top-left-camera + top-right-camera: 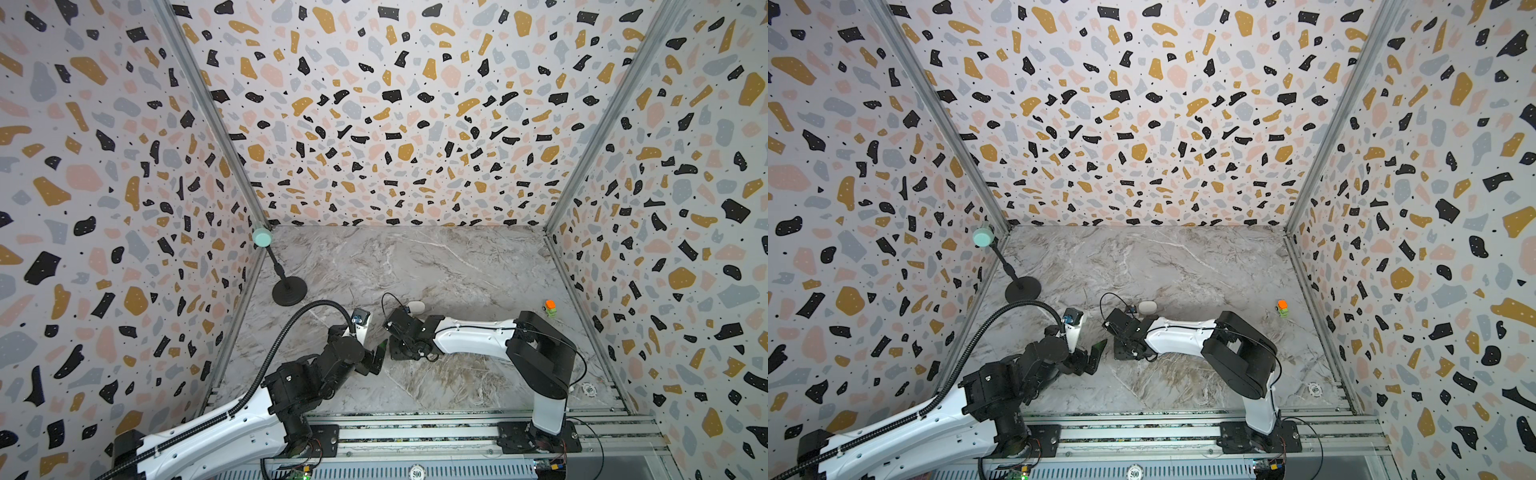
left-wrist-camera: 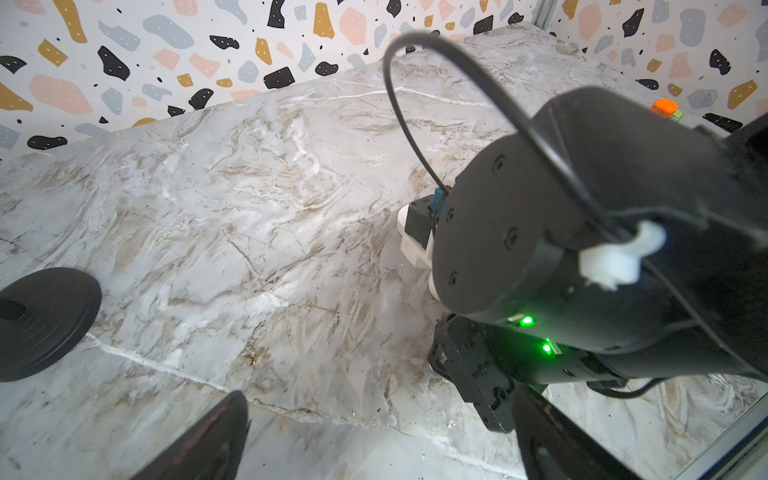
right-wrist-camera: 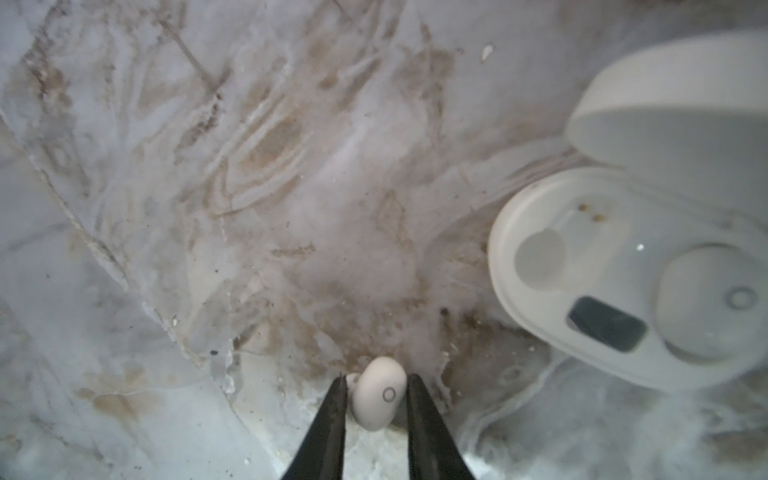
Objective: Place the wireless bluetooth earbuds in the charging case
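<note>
One small glossy white earbud (image 3: pixel 380 392) with a ring mark sits between the black fingers (image 3: pixel 419 415) of my right gripper (image 3: pixel 376 384), which is shut on it just above the marble table. The white charging case (image 3: pixel 519 299) stands open close beside it, lid up. One socket (image 3: pixel 540 253) is empty and another earbud (image 3: pixel 723 299) lies in the other. In both top views the case (image 1: pixel 417 307) (image 1: pixel 1147 306) peeks out behind the right arm (image 1: pixel 469 336). My left gripper (image 1: pixel 380 353) (image 2: pixel 374 449) hangs open and empty next to the right wrist.
A black stand (image 1: pixel 289 291) with a mint-green round head (image 1: pixel 262 237) stands at the back left. A small orange and green toy (image 1: pixel 550 308) sits at the right. A poker chip (image 1: pixel 589 388) lies near the right front corner. Patterned walls close in three sides.
</note>
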### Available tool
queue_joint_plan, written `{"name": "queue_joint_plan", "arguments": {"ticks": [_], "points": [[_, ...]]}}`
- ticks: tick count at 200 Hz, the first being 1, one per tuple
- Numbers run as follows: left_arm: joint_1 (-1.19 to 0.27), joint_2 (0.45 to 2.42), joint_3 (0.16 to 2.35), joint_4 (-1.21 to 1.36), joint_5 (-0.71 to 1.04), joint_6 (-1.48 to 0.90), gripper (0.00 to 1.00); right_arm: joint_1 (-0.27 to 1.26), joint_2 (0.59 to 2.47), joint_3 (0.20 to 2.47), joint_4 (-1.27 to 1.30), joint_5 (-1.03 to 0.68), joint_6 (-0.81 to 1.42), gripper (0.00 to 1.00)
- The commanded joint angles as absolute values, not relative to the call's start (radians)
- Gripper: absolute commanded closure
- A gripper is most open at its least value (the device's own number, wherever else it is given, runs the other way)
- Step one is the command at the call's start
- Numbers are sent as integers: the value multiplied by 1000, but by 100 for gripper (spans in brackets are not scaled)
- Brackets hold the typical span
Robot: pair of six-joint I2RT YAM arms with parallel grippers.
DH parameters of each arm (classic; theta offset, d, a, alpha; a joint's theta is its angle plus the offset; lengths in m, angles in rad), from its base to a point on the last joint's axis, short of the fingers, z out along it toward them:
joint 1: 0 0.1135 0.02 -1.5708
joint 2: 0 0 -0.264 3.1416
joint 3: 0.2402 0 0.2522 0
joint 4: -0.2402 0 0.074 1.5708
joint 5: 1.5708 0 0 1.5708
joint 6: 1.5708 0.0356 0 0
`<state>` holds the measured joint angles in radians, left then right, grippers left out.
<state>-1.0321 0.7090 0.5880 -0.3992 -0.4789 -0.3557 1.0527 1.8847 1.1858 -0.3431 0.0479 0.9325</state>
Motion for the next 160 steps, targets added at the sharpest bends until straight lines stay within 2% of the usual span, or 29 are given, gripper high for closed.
{"name": "queue_joint_plan", "arguments": {"ticks": [1, 77, 160], "points": [[-1028, 709, 603, -373, -480, -355, 0, 1045, 1890, 1199, -369, 56, 922, 73], [-1028, 715, 603, -370, -478, -354, 0, 1029, 1895, 1195, -367, 52, 916, 70], [-1028, 718, 603, -371, -476, -353, 0, 1021, 1888, 1169, -339, 40, 913, 72]]}}
